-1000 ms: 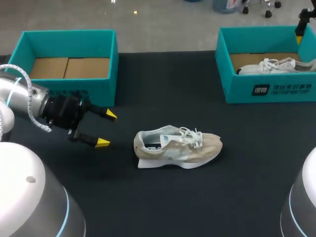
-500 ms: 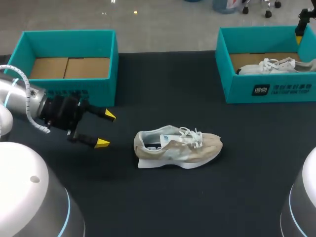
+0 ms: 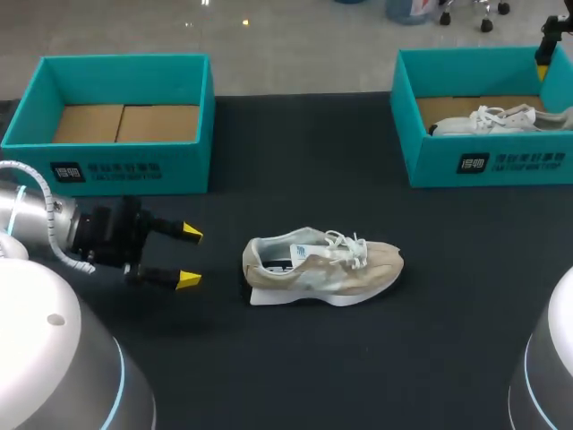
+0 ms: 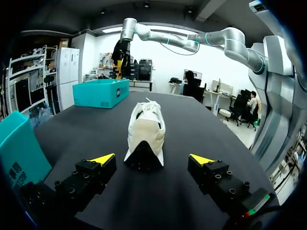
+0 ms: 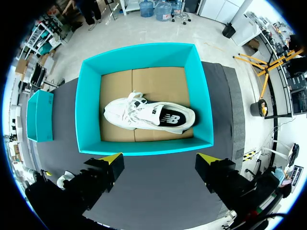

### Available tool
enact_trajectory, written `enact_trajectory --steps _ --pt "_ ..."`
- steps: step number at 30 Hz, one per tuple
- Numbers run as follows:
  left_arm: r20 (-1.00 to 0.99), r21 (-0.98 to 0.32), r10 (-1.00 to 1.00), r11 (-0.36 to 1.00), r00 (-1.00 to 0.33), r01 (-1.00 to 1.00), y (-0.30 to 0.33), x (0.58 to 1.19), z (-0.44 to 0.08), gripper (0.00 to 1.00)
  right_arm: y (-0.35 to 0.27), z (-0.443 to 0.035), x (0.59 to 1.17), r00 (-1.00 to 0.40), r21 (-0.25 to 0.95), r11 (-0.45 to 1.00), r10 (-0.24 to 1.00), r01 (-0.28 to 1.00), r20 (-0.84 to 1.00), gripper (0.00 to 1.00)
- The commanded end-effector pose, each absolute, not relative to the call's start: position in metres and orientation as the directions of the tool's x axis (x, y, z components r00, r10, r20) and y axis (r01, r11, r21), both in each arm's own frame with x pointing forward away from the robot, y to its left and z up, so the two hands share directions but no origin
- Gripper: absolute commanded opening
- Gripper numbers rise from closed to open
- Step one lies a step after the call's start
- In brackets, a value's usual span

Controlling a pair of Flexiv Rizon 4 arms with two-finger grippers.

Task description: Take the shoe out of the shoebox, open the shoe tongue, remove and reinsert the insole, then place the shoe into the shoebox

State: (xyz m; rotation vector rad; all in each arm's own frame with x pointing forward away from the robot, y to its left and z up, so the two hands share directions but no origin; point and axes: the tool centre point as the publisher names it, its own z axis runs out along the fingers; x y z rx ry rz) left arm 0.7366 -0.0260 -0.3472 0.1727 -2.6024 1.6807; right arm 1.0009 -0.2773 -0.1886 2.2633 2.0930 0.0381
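A beige shoe (image 3: 322, 267) with white laces lies on the black table, heel toward my left arm. My left gripper (image 3: 189, 256) stands open a short way left of that heel, not touching it. From the left wrist, the shoe (image 4: 145, 129) sits just ahead of the open gripper (image 4: 152, 160), heel first. My right gripper (image 5: 159, 157) hangs open high above the right teal shoebox (image 5: 144, 146), which holds a white shoe (image 5: 148, 114) standing on its sole. That box (image 3: 488, 161) and white shoe (image 3: 501, 119) are at the back right.
An empty teal shoebox (image 3: 116, 166) with a brown cardboard floor stands at the back left, just behind my left gripper. Its wall (image 4: 19, 148) shows close beside the left fingers. My arm bases fill both front corners.
My left gripper has come down a little toward the table, and now sits level with the shoe's heel. Shoe, boxes and right arm have not moved.
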Motion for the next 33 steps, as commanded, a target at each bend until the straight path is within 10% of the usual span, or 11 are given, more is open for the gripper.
enact_trajectory --steps 1,33 --pt "0.082 -0.910 -0.043 0.405 -0.996 -0.092 -0.034 0.744 -0.362 1.00 -0.278 -0.189 1.001 0.078 0.061 -0.077 0.997 0.995 -0.021 1.00" --pt "0.044 -0.916 -0.020 0.398 -0.999 -0.048 -0.072 0.764 -0.401 1.00 -0.278 -0.189 1.001 0.078 0.061 -0.077 0.997 0.995 -0.021 1.00"
